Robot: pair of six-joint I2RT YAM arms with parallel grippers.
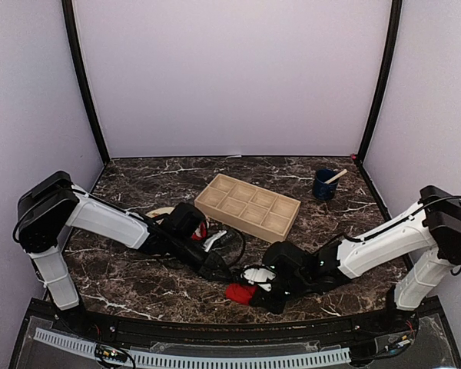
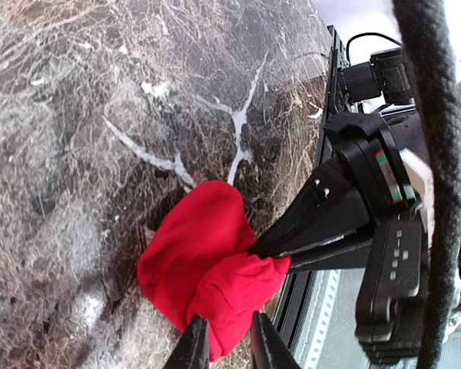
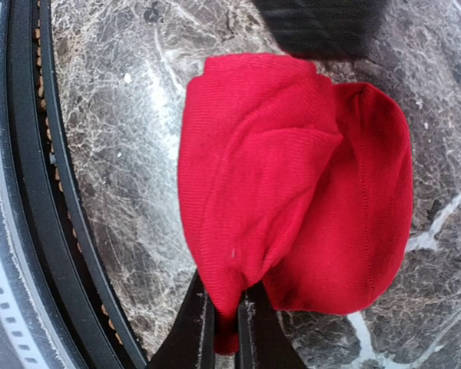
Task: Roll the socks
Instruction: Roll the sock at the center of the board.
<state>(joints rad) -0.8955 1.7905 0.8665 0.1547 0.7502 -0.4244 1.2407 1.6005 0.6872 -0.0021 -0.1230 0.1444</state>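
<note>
One of the socks [image 1: 240, 293] lies as a crumpled red bundle [image 2: 203, 261] on the marble near the table's front edge. My right gripper [image 3: 224, 296] is shut on a fold at the bundle's edge [image 3: 292, 192]; its black fingers [image 2: 307, 223] reach in from the right in the left wrist view. My left gripper [image 2: 229, 338] stands slightly open, its jaws loosely astride another fold of the same sock. In the top view the left gripper [image 1: 227, 275] and right gripper [image 1: 263, 297] meet over the bundle. A second red sock with white marks [image 1: 202, 230] shows behind the left arm.
A wooden tray with several compartments [image 1: 248, 204] stands at mid-table. A dark blue cup with a wooden stick [image 1: 324, 184] is at the back right. A beige plate [image 1: 160, 211] peeks out behind the left arm. The black front rail [image 3: 38, 231] runs close beside the bundle.
</note>
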